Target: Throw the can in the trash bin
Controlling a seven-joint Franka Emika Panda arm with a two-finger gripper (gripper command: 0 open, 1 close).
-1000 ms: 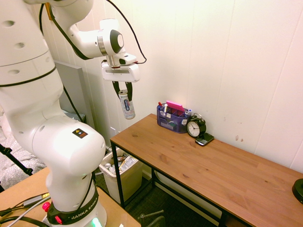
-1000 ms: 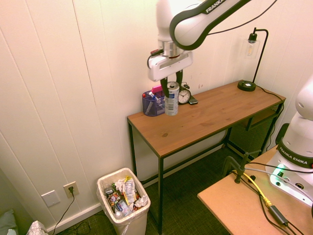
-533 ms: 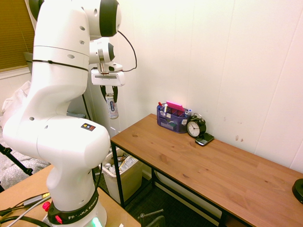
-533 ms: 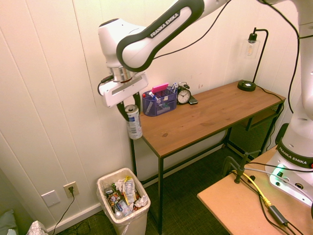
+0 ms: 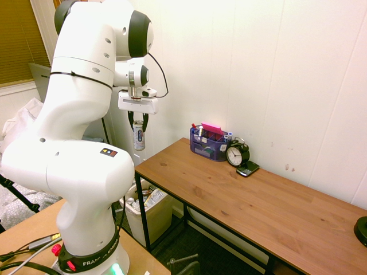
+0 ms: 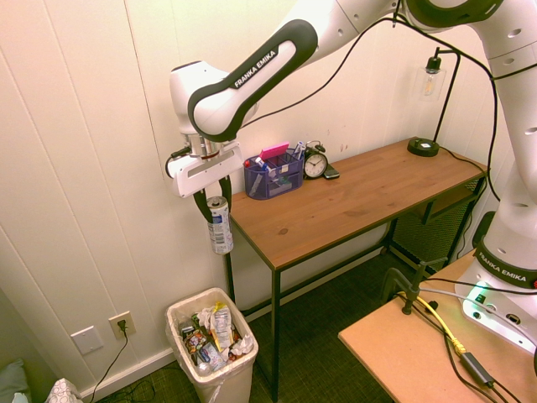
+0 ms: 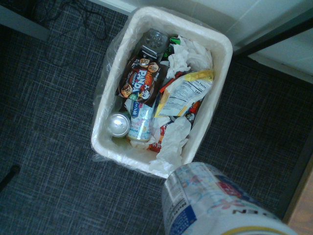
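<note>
The slim silver can (image 6: 220,225) hangs upright in the air off the table's left end, with my gripper (image 6: 212,199) shut on its top. From the other side the can (image 5: 139,137) shows under the gripper (image 5: 138,121), left of the table corner. The cream-white trash bin (image 6: 179,310) stands on the floor below, slightly to the left of the can, full of wrappers and paper. In the wrist view the bin (image 7: 216,94) lies straight below, and the can (image 7: 215,203) fills the lower right corner.
A wooden table (image 6: 361,201) stands against the wall, bearing a blue organizer box (image 6: 273,178), an alarm clock (image 6: 315,163) and a black lamp (image 6: 424,144). Its dark metal leg (image 6: 228,273) is close to the can's right. Dark carpet (image 7: 49,122) surrounds the bin.
The arm has swung the can off the table top, past its left end and a little lower, so it now hangs above the bin. The grip has stayed shut.
</note>
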